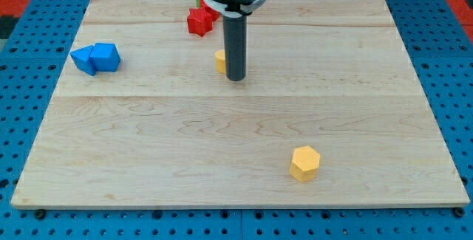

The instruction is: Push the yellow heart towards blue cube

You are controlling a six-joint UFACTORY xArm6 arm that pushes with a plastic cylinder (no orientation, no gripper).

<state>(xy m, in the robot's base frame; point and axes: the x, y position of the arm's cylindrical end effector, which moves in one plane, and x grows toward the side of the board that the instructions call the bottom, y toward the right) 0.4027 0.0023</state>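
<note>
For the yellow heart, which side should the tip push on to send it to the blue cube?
Its right side, pushing toward the view's left. My tip already stands at that side, hiding most of the yellow heart; the blue cube lies far left, roughly level.

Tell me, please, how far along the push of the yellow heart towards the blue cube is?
Done: my tip stands right beside the yellow heart block, on its right, which it partly hides. In hand: contact cannot be confirmed. Left: nearly everything, since the blue cube sits far off at the wooden board's left edge, beside another blue block.
</note>
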